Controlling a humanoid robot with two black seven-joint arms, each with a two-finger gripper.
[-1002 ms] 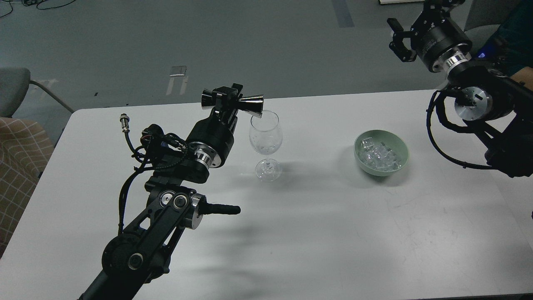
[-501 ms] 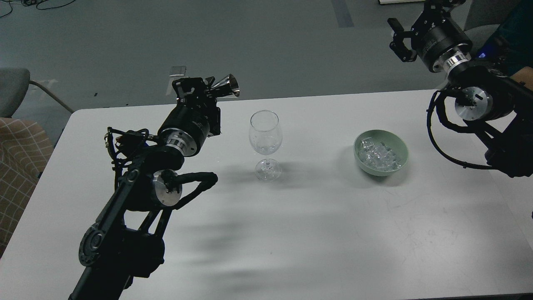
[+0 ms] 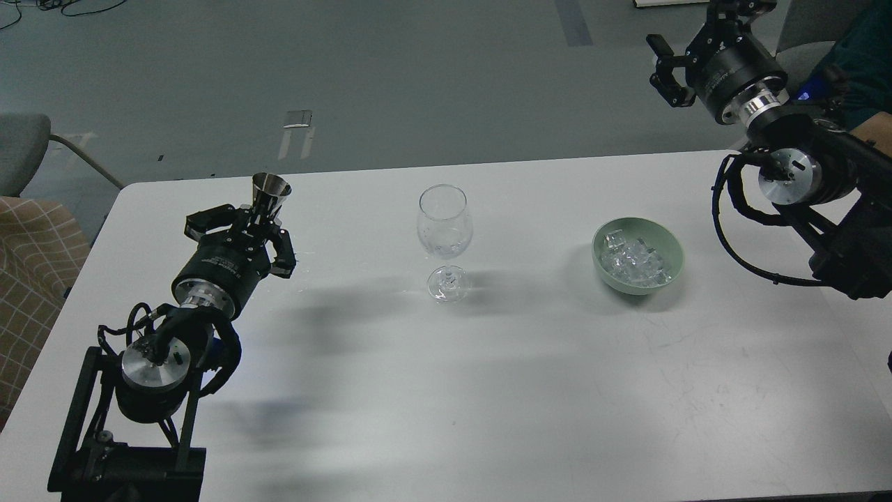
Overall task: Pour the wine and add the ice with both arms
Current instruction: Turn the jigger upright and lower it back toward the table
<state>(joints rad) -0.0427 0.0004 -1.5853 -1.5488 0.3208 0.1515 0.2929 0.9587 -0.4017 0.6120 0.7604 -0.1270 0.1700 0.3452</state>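
The left hand (image 3: 259,226), pinching the jigger (image 3: 268,195), has swung upright, well away from the wine glass (image 3: 444,240); pouring looks done, ice (image 3: 634,261) next.

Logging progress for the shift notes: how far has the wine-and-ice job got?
The pour looks done: the left gripper holds the steel jigger upright at the table's left, away from the wine glass. Whether the glass holds liquid is hard to tell. The ice all sits in the green bowl, none visibly in the glass. The right gripper hangs empty, high beyond the table; adding ice remains.
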